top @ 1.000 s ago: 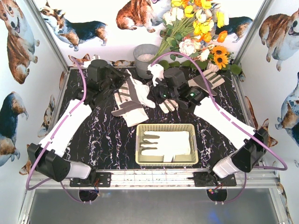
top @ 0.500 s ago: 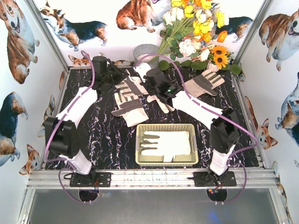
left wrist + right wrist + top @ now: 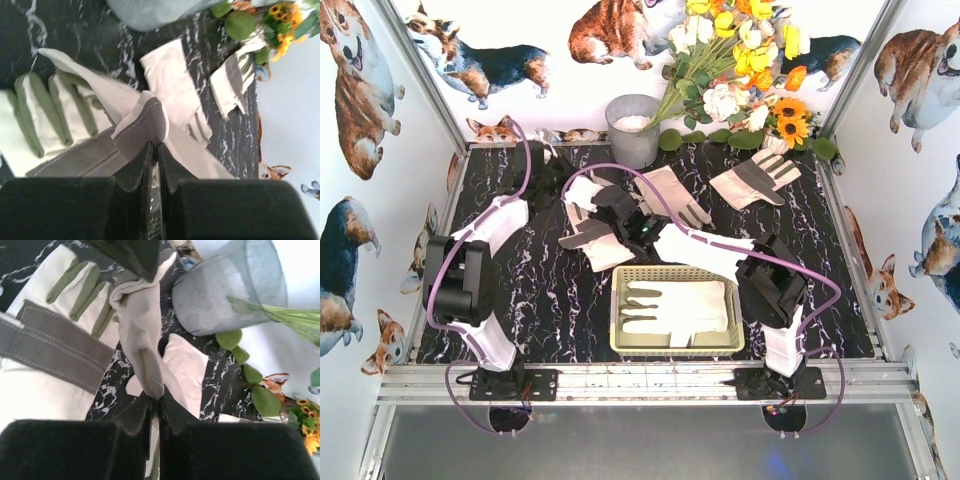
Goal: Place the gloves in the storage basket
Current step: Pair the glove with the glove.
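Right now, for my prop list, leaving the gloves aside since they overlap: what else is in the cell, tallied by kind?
Storage basket: 1
Grey bucket: 1
Flower bouquet: 1
Robot arms: 2
Total: 5

The storage basket [image 3: 616, 312], shallow, pale cream and lattice-walled, sits at the near middle of the worktop [image 3: 550, 310]. A white glove [image 3: 675, 308] lies flat inside it, fingers pointing left; I cannot tell whether another lies beneath. Well beyond the basket, toward the far right, a spread glove [image 3: 753, 178] lies flat, fingers pointing to the far right corner. The middle glove [image 3: 677, 197] lies pale side up. Off the basket's far left corner is a heap of gloves [image 3: 598, 245], overlapping, olive fingers and grey cuffs showing. My right hand [image 3: 155, 401] pinches one, the pinched glove [image 3: 141, 330], by an olive fingertip. My left hand [image 3: 155, 150] nips a folded grey cuff [image 3: 145, 122]; whether it belongs to the same glove I cannot tell.
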Motion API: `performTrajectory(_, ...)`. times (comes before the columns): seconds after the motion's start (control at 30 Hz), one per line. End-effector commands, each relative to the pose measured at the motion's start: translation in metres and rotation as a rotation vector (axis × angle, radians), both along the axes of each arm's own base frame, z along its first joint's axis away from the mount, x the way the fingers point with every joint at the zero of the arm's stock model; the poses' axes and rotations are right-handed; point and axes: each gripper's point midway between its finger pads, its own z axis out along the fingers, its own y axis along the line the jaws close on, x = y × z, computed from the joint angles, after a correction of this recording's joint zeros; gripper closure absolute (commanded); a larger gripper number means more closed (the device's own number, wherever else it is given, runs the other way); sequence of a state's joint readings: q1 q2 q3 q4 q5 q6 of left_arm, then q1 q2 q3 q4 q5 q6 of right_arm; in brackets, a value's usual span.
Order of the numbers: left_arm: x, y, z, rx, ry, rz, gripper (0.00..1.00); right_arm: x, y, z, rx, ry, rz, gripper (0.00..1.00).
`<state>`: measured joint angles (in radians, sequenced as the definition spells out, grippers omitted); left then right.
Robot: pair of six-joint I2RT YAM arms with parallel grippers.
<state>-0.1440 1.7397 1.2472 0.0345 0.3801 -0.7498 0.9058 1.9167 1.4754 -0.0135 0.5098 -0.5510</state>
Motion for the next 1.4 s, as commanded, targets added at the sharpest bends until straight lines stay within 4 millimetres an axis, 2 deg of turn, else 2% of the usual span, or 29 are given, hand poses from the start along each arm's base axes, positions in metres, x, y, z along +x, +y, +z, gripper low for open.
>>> performTrajectory(0.0,-0.019,0.015,-0.023,0.047,0.043,0.024,1.0,-0.015,0.01,0.006,0.066,0.086,0.109,1.0)
performTrajectory(0.1,-0.037,0.024,-0.047,0.058,0.126,0.077,1.0,-0.038,0.016,-0.014,0.071,0.217,0.186,1.0)
performTrajectory(0.13,-0.044,0.027,-0.044,0.056,0.124,0.099,1.0,-0.044,0.018,-0.019,0.066,0.249,0.207,0.97)
performTrajectory(0.27,-0.068,0.034,-0.066,0.039,0.182,0.153,1.0,-0.058,0.022,-0.029,0.061,0.338,0.247,0.72)
performTrajectory(0.4,-0.083,0.038,-0.081,0.035,0.219,0.181,1.0,-0.069,0.032,-0.02,0.111,0.423,0.266,0.41)
performTrajectory(0.47,-0.088,0.042,-0.085,0.044,0.221,0.195,1.0,-0.077,0.04,-0.007,0.164,0.466,0.295,0.31)
performTrajectory(0.53,-0.092,0.042,-0.089,0.05,0.224,0.189,1.0,-0.083,0.045,0.008,0.221,0.496,0.309,0.27)
performTrajectory(0.6,-0.095,0.041,-0.096,0.054,0.238,0.174,0.98,-0.087,0.047,0.023,0.283,0.536,0.313,0.25)
performTrajectory(0.73,-0.099,0.043,-0.106,0.056,0.257,0.152,0.78,-0.079,0.033,0.038,0.428,0.659,0.228,0.26)
performTrajectory(0.83,-0.099,0.049,-0.106,0.035,0.233,0.155,0.58,-0.069,0.017,0.039,0.556,0.766,0.115,0.31)
performTrajectory(0.93,-0.105,0.057,-0.115,0.033,0.25,0.157,0.5,-0.059,0.006,0.033,0.627,0.836,0.033,0.32)
performTrajectory(1.1,-0.103,0.061,-0.122,0.031,0.267,0.137,0.52,-0.04,-0.012,0.004,0.662,0.948,-0.153,0.34)
performTrajectory(1.17,-0.105,0.065,-0.127,0.042,0.29,0.134,0.55,-0.036,-0.011,-0.011,0.672,1.023,-0.184,0.35)
performTrajectory(1.23,-0.097,0.068,-0.12,0.058,0.28,0.132,0.6,-0.032,-0.012,-0.023,0.685,1.085,-0.22,0.39)
performTrajectory(1.37,-0.102,0.072,-0.13,0.089,0.318,0.122,0.65,-0.028,-0.012,-0.054,0.652,1.147,-0.263,0.44)
